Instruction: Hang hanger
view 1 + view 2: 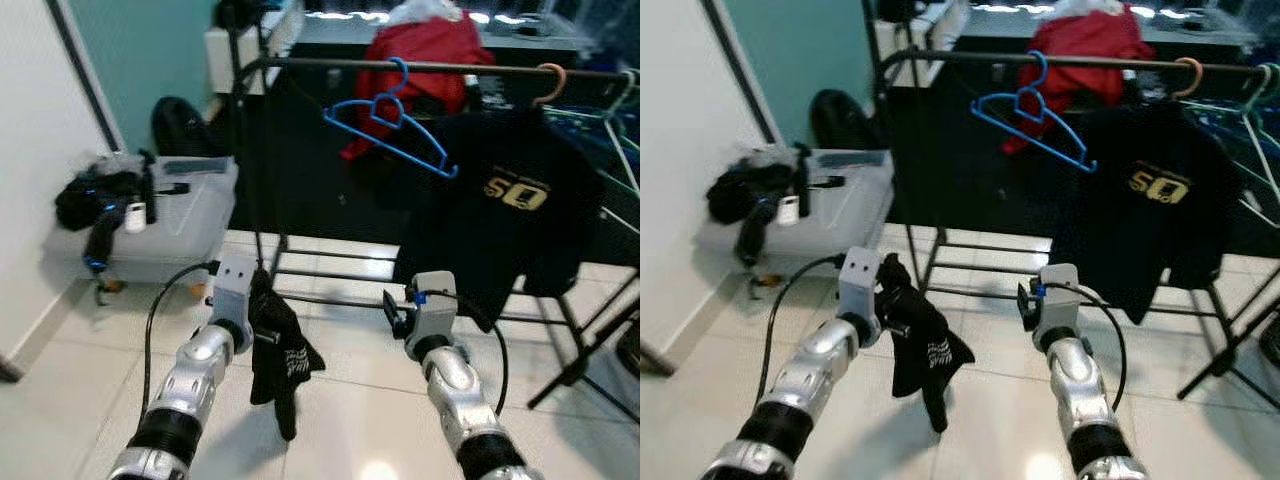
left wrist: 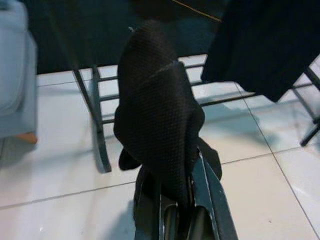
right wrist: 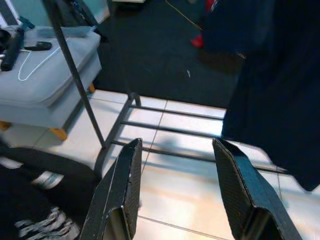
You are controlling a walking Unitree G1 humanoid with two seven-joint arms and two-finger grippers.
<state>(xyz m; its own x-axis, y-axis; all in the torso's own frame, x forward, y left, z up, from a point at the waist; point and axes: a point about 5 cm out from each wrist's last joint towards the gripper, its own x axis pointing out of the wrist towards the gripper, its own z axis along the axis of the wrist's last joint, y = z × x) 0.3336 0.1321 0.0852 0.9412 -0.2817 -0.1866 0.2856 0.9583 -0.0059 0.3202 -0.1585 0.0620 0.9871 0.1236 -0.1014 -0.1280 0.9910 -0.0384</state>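
A blue plastic hanger [image 1: 390, 115] hangs tilted and bare on the dark rail [image 1: 320, 65] of a clothes rack straight ahead. Next to it on the rail, a black T-shirt [image 1: 510, 210] with a gold print hangs from a hanger with an orange hook [image 1: 550, 80]. Low in front of the rack, my left gripper [image 2: 177, 200] is shut on a black garment [image 1: 280, 355], which drapes over its fingers and dangles toward the floor. My right gripper [image 3: 175, 147] is open and holds nothing, level with the rack's lower bars.
The rack's lower bars [image 1: 330, 270] and legs cross the white tile floor ahead. A grey box [image 1: 170, 220] with black gear on it stands at the left by the wall. A red garment [image 1: 430, 50] lies behind the rail. More hangers [image 1: 620, 110] hang at the far right.
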